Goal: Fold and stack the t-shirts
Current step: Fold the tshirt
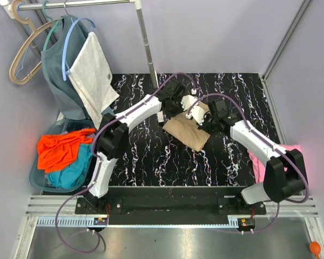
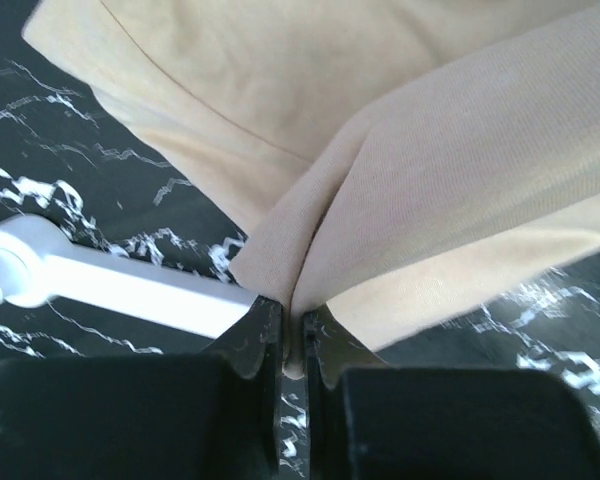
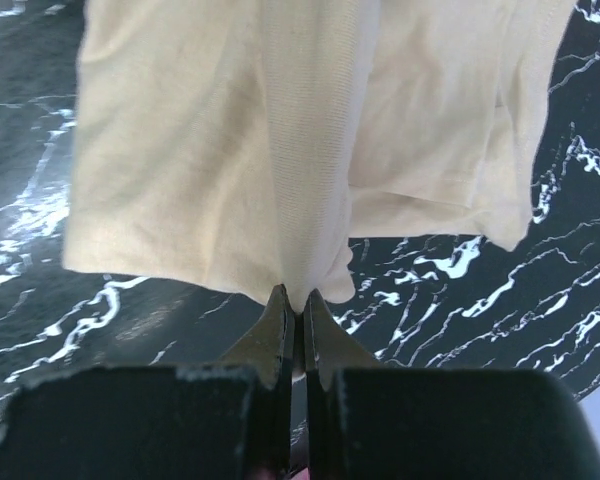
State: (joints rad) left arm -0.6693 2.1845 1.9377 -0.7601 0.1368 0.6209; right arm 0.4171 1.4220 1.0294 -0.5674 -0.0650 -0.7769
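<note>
- Top external view: the tan t-shirt (image 1: 186,134) lies partly folded on the black marbled table (image 1: 151,162), a little beyond its middle. Both arms reach in over the shirt's far end.
- Left wrist view: the left gripper (image 2: 293,325) has its jaws pinched together on a raised ridge of the tan cloth. The cloth is drawn into a crease that runs to the fingertips, while the rest of it spreads over the table.
- Right wrist view: the right gripper (image 3: 300,303) is clamped tight on an edge of the same shirt. A narrow fold of cloth stretches away from the tips, with layered cloth on both sides.
- The pink t-shirt (image 1: 291,150) lies at the table's right edge beside the right arm's base, well apart from the tan one.
- The orange t-shirt (image 1: 58,151) lies crumpled on top of the teal t-shirt (image 1: 70,174), both in a basket (image 1: 36,178) left of the table.
- Behind the basket a clothes rack (image 1: 143,38) carries hangers, a grey-blue top (image 1: 56,70) and a white cloth (image 1: 92,70).
</note>
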